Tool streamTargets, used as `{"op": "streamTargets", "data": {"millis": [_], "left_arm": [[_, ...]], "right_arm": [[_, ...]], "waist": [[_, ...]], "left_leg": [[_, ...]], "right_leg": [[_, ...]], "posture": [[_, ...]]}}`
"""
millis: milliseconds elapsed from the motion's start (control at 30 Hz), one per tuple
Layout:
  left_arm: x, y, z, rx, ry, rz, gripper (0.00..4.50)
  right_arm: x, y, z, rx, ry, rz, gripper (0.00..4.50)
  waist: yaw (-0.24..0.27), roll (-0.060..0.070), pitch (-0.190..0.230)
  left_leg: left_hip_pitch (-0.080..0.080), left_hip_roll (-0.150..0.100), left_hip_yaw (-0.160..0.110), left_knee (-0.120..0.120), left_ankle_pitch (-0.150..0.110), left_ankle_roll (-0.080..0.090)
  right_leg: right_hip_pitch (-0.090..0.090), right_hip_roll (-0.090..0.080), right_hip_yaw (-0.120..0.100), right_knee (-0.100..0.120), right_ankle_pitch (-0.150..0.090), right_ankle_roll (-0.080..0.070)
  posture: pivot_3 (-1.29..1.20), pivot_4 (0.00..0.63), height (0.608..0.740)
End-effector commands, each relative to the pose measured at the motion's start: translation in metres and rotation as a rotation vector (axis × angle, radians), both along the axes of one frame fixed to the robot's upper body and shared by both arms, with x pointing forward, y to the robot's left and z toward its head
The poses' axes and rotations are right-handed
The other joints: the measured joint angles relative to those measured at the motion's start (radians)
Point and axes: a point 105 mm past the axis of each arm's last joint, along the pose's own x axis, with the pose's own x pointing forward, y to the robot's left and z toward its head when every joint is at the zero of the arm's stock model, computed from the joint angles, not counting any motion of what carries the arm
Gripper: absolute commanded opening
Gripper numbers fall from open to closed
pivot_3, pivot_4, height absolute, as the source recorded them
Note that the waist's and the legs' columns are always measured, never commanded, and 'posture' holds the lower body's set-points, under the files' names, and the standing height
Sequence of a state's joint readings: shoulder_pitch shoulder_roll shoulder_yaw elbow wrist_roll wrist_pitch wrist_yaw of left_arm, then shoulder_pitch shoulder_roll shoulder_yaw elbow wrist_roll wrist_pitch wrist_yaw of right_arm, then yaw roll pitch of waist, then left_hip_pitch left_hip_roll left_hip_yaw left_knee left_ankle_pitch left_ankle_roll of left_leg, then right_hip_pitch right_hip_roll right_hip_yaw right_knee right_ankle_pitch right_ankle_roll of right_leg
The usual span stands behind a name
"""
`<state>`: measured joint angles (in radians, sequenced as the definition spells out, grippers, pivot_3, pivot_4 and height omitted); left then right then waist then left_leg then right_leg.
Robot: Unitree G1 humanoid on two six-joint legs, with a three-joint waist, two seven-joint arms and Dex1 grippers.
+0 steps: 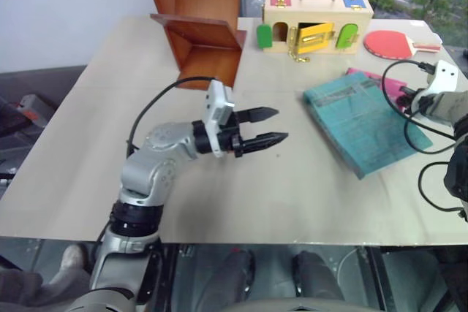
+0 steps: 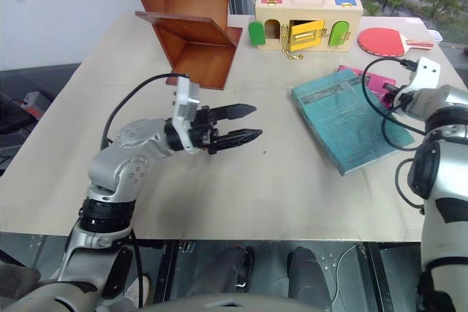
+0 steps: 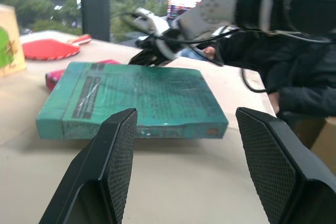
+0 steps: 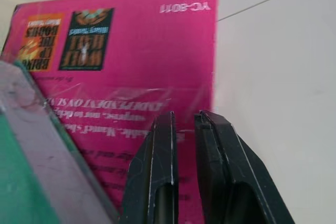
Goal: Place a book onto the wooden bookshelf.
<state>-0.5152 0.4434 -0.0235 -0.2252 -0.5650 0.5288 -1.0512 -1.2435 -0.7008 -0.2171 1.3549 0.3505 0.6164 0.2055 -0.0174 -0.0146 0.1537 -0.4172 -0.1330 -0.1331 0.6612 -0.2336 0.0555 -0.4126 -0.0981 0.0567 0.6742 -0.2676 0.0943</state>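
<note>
On the table (image 1: 88, 173) the wooden bookshelf (image 1: 201, 42) stands at the far left, its slots bare. Over to the right, well apart from it, the book (image 1: 365, 126) lies flat on top of a pink book (image 4: 136, 56), so it is not yet lifted. Facing it sideways, the left gripper (image 1: 272, 127) has its fingers partly apart (ready to help, I think). Smallest, the right gripper (image 4: 185, 129) has its fingers nearly together, empty, over the pink cover
</note>
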Motion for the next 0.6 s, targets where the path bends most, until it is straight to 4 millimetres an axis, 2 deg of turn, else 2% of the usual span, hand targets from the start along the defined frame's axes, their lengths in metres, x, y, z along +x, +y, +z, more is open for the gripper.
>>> {"op": "streamTargets", "data": {"millis": [33,133,233,300,367,433,600], "left_arm": [[-0.006,0.007,0.013,-0.025,-0.074,-0.009,3.14],[-0.007,0.009,0.012,-0.021,-0.069,0.002,3.14],[-0.008,0.011,0.009,-0.011,-0.063,0.017,3.14],[-0.008,0.011,0.007,-0.006,-0.062,0.028,3.14],[-0.009,0.009,0.007,-0.019,-0.05,0.025,3.14],[-0.009,0.008,0.008,-0.026,-0.055,0.028,3.14],[-0.009,0.008,0.008,-0.02,-0.071,0.037,3.14]], "right_arm": [[0.005,0.001,0.014,-0.021,-0.049,-0.001,0.61],[0.008,0.002,0.021,-0.045,-0.073,0.018,0.61],[0.009,-0.004,0.035,-0.193,-0.105,0.07,0.61],[0.008,-0.009,0.037,-0.261,-0.098,0.087,0.61],[0.006,-0.012,0.036,-0.266,-0.091,0.085,0.61],[0.004,-0.016,0.035,-0.163,-0.111,0.035,0.61],[-0.001,-0.016,0.019,-0.13,-0.034,0.014,0.61]], "waist": [[-0.002,0.0,0.0],[-0.004,0.0,0.0],[-0.008,0.0,0.0],[-0.015,0.001,0.0],[-0.018,0.0,0.0],[-0.02,0.001,0.0],[-0.025,0.001,0.0]], "left_leg": [[0.0,0.0,0.0,0.0,0.0,0.0],[0.0,0.0,0.0,0.0,0.0,0.0],[0.0,0.0,0.0,0.0,0.0,0.0],[0.0,0.0,0.0,0.0,0.0,0.0],[0.0,0.0,0.0,0.0,0.0,0.0],[0.0,0.0,0.0,0.0,0.0,0.0],[0.001,0.0,0.0,0.0,0.0,0.0]], "right_leg": [[0.0,0.0,0.0,0.0,0.0,0.0],[0.0,0.0,0.0,0.0,0.0,0.0],[0.0,0.0,0.0,0.001,0.0,0.0],[0.0,0.0,0.0,0.001,0.0,0.0],[0.0,0.0,0.0,0.001,0.0,0.0],[0.0,0.0,0.0,0.001,0.0,0.0],[0.0,0.001,0.001,0.001,0.0,0.0]], "posture": [[0.0,0.15,0.74],[0.0,0.15,0.74],[0.0,0.15,0.74],[0.0,0.15,0.74],[0.0,0.15,0.74],[0.0,0.15,0.74],[0.0,0.15,0.74]]}}
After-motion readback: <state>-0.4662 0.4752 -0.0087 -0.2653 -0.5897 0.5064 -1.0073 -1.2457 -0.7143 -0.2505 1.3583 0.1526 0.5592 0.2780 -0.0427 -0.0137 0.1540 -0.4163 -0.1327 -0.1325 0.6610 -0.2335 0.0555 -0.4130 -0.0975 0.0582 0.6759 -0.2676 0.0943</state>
